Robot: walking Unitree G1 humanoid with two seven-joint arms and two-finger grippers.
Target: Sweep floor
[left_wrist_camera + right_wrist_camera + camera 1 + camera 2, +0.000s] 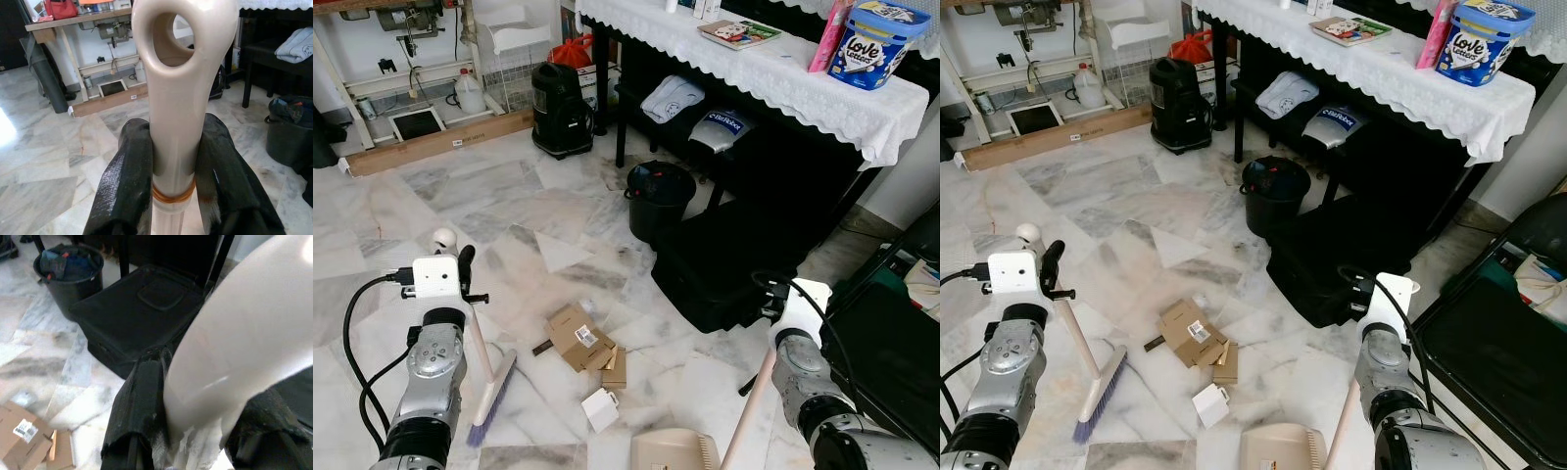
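Note:
My left gripper [168, 176] is shut on the beige broom handle [176, 103]. The broom slants down to its purple bristles [492, 403] on the marble floor at lower left. My right gripper [195, 431] is shut on the pale dustpan handle [244, 347], which runs down to the beige dustpan [674, 451] at the bottom edge. Between them lie brown cardboard pieces [578, 338] and a small white box [600, 409]. The bristles rest left of the cardboard, apart from it.
A black case [724, 269] and a black bin [659, 199] stand just beyond the litter. A black vacuum [560, 110] is further back. A table with a white lace cloth [783, 73] runs along the right. A black folding chair [891, 352] is at the right.

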